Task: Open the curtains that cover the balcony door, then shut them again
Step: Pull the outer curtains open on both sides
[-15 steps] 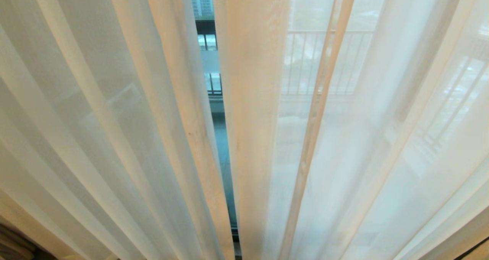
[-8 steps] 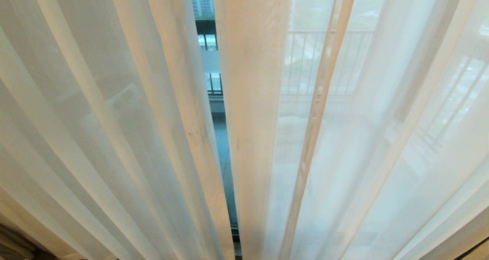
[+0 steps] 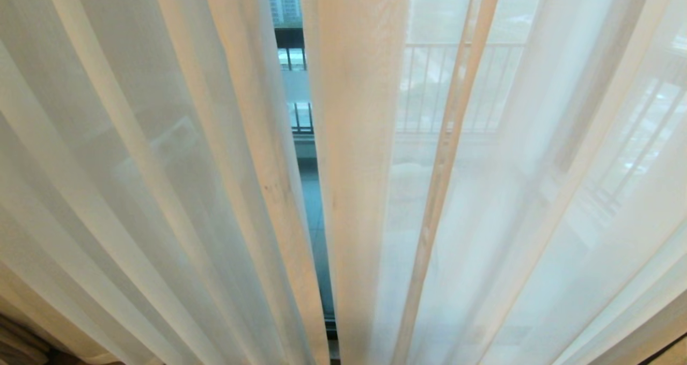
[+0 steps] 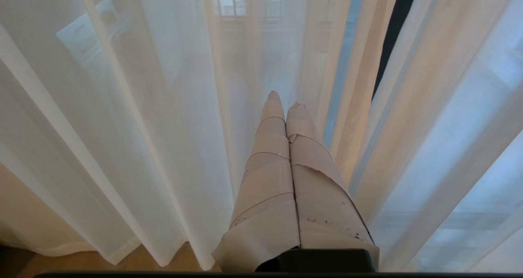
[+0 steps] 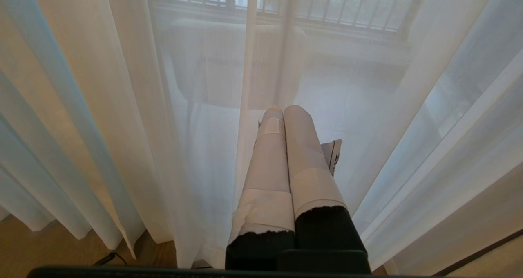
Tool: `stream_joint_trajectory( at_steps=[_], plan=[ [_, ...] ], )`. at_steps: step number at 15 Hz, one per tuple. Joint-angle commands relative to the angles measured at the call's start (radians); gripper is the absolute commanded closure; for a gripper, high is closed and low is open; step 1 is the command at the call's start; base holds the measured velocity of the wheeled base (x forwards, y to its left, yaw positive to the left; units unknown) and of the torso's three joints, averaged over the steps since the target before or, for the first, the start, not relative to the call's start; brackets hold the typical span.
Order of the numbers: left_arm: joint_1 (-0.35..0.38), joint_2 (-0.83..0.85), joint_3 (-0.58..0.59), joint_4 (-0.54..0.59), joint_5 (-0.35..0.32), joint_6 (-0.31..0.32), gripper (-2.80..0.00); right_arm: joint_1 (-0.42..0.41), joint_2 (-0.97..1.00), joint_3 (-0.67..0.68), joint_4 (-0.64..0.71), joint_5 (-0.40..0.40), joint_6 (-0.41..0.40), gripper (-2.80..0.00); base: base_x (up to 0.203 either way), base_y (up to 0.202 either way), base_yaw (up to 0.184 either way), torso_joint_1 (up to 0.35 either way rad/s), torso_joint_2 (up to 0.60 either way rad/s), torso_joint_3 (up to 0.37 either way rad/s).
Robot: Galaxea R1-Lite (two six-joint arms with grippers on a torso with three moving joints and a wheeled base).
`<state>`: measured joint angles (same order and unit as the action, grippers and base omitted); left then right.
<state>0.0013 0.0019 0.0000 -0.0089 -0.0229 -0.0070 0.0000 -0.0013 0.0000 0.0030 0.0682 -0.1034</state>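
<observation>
Where the two sheer panels of the curtains [image 3: 161,155] meet, narrow slit left open near the middle of the head view, running from top to bottom. Through that slit: dark frame of the balcony door [image 3: 290,35], a strip of clear glass, a distant tower block beyond. Drawn across nearly the whole door otherwise, hanging in long pleats, thin enough to show a pale railing [image 3: 445,86] behind the right-hand panel. No arm in the head view.

Left gripper [image 4: 284,100] level, pointing at the sheer folds just beside the slit, fingers [image 4: 271,122] wrapped in pale tape and pressed together, nothing between them. Whether the tips touch the cloth or stop just short, impossible to tell. Dark gap of the door frame showing up and to the side of the tips in that wrist view; hem of the sheers resting near a wooden floor [image 4: 41,263].

Right gripper [image 5: 284,110] likewise level and facing the sheer panel, taped fingers [image 5: 302,147] pressed together and holding nothing, black casing showing below the tape. Through the cloth ahead of it: blurred shape of a balcony chair [image 5: 229,65] and a dark barred railing [image 5: 286,0] behind. Curtain hems hanging near the wooden floor, with a dark cable [image 5: 106,258] lying on the boards by the lowest fold.
</observation>
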Motion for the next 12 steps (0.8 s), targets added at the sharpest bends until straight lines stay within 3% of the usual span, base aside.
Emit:
stream_joint_trajectory(
  at_steps=[1,12],
  plan=[
    [0.0,0.0,0.0,0.0,0.0,-0.001,0.0,0.0,0.001,0.0,0.0,0.001,-0.001,0.0,0.0,0.0,0.0,0.0,0.0,0.0],
    [0.0,0.0,0.0,-0.001,0.0,-0.001,0.0,0.0,0.001,0.0,0.0,0.001,-0.001,0.0,0.0,0.0,0.0,0.0,0.0,0.0]
  ],
)
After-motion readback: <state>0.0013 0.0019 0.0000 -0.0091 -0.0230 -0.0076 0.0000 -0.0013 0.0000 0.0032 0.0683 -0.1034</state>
